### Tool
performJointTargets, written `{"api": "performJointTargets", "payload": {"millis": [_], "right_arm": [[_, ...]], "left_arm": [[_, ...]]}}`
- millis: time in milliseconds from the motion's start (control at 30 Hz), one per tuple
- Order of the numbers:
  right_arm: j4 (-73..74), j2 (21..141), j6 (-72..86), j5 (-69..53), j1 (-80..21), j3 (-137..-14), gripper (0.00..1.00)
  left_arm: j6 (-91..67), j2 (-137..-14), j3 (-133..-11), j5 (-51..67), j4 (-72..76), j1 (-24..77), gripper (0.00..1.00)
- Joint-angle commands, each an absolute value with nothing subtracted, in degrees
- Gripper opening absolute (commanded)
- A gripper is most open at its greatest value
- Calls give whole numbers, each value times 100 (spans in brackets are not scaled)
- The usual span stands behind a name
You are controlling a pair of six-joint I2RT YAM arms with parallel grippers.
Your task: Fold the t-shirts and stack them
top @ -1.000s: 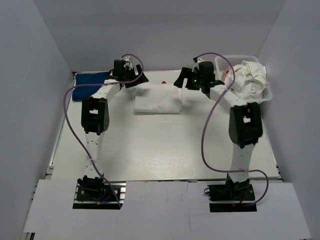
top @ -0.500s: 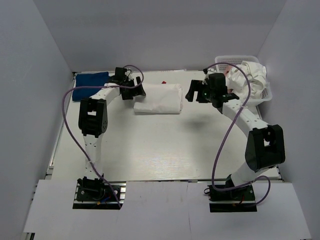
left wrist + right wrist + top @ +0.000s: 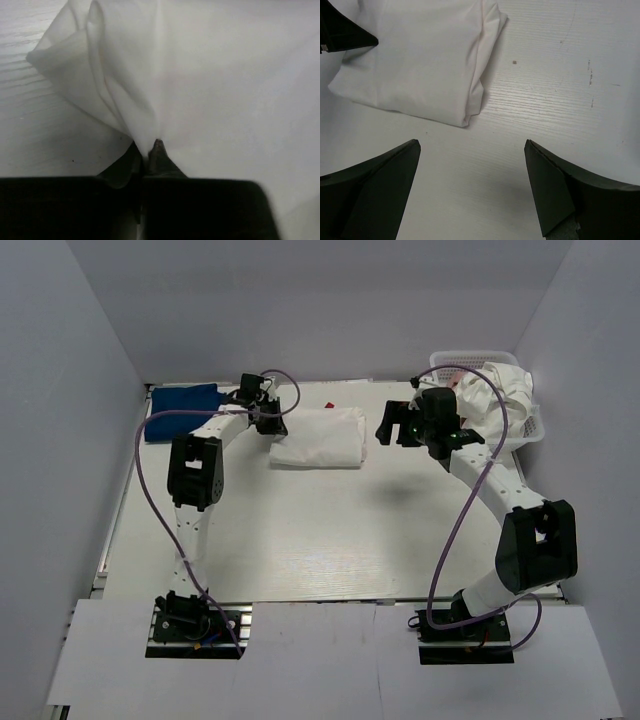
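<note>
- Folded white cloth t-shirt: a flat rectangle lying on the far middle of the table, its layered fold edges showing on the right side.
- Left gripper: at the shirt's left edge, fingers pressed together on a pinched ridge of the white cloth.
- Right gripper: above bare tabletop just right of the shirt, fingers wide apart, holding nothing.
- Dark blue folded t-shirt: far-left corner, apart from the white one.
- Crumpled white t-shirt: heaped in the white plastic mesh basket, far right.
- White wood-grain table: bears all items.
</note>
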State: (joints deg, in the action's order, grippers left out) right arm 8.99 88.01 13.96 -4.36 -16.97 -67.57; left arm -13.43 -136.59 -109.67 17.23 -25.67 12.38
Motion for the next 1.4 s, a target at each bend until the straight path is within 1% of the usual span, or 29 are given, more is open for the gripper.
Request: {"api": "performJointTargets", "payload": {"millis": [0,67,167,200,233,367,567,667,1033,1367], "right_arm": [[800,8728,1231,-141,-1670,-6768,90],[861,8710,1222,-71,-1679,-6750,90],[861,8622,1204,-27,-1670,-6627,90],[853,8596,1195,156,-1670,-6601,90],[818,8587,1187,193,-1670,-6548,90],[765,8376,1187,299,-1670,-6250,90],[721,8192,1169,501,-1696,-6065,90],[554,8087,1151,501,-1661,-5942,90],[659,8235,1186,598,-1687,-6055,90],[931,8578,1169,449,-1687,-6337,90]], "left_arm": [[-897,-13808,-11205,1690,-3049,1354,0],[-643,-13808,-11539,1504,-3199,1354,0],[-142,-13361,-11681,1205,-3183,1292,0],[-45,-13177,-11550,1056,-3077,1240,0],[34,-12766,-11418,976,-2920,1239,0],[806,-11965,-10838,476,-2331,1187,0],[1711,-11453,-10653,-192,-2162,1073,0],[2177,-11452,-10713,-483,-2162,967,0],[2769,-11646,-11426,-545,-2452,388,0],[2865,-11523,-11847,-159,-2461,-228,0]]}}
